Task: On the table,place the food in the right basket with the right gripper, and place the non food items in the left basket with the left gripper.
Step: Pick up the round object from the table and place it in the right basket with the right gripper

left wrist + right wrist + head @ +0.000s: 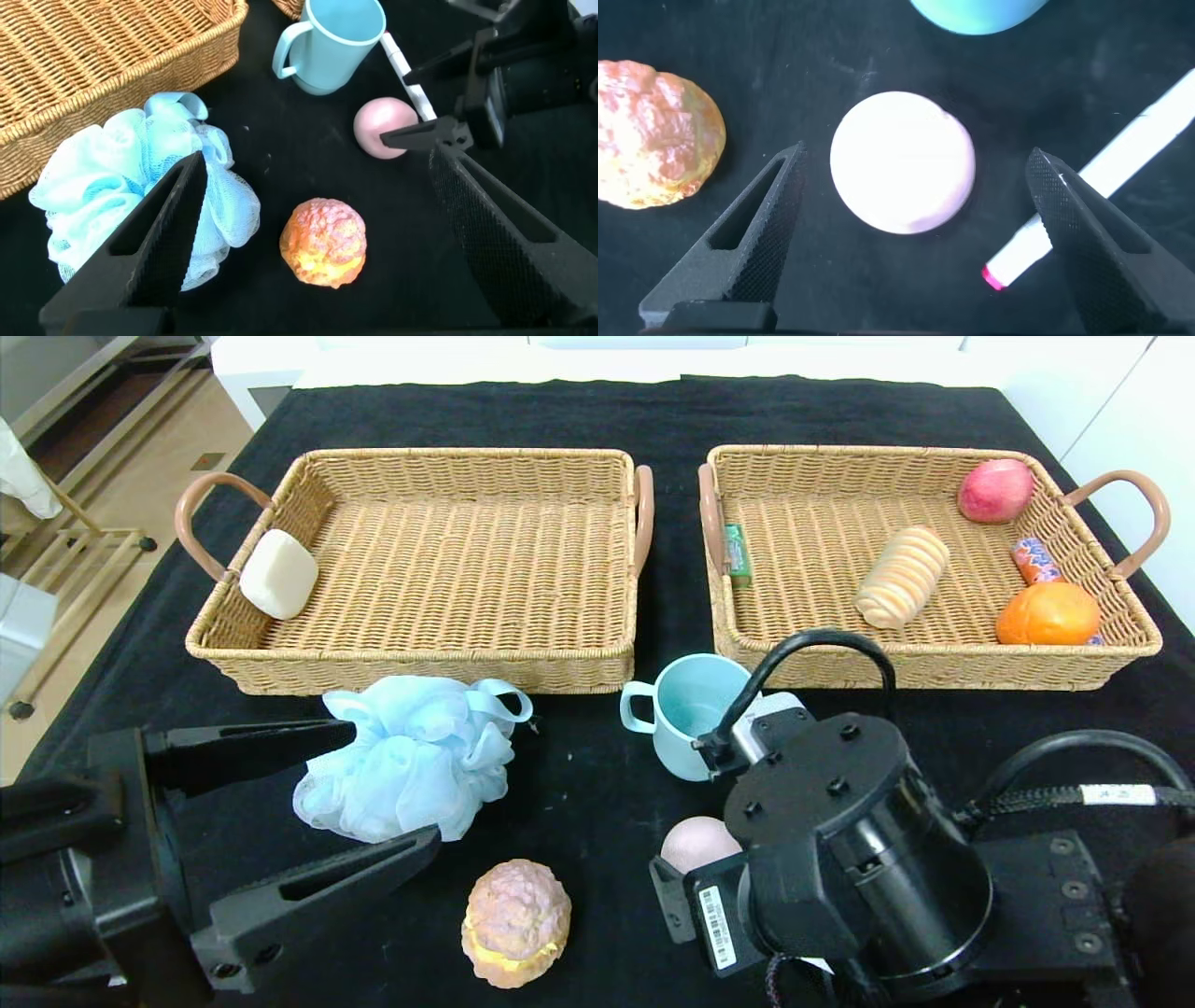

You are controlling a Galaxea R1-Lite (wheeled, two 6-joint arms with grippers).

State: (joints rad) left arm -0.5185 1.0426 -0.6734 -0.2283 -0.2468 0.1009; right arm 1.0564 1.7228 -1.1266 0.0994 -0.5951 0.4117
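Observation:
Open and low over the table, my right gripper [917,154] has a pale pink round item [902,161] between its fingers, untouched. A white marker with a red end [1102,201] lies by one finger. My left gripper [316,159] is open too, one finger above the light blue bath pouf [411,756], a crusty cream puff [323,240] lying in front of it. A pale blue cup [686,709] stands ahead of the right arm. The left basket [420,663] holds a white soap bar [278,573]. The right basket [934,663] holds an apple [995,490], a ridged bread [902,576], a sausage [1034,560] and an orange [1047,613].
A small green packet [738,554] leans on the right basket's inner left wall. The two baskets stand side by side on a black cloth [579,784], with brown handles at their ends. The table's left edge drops to the floor beside a wooden rack [84,537].

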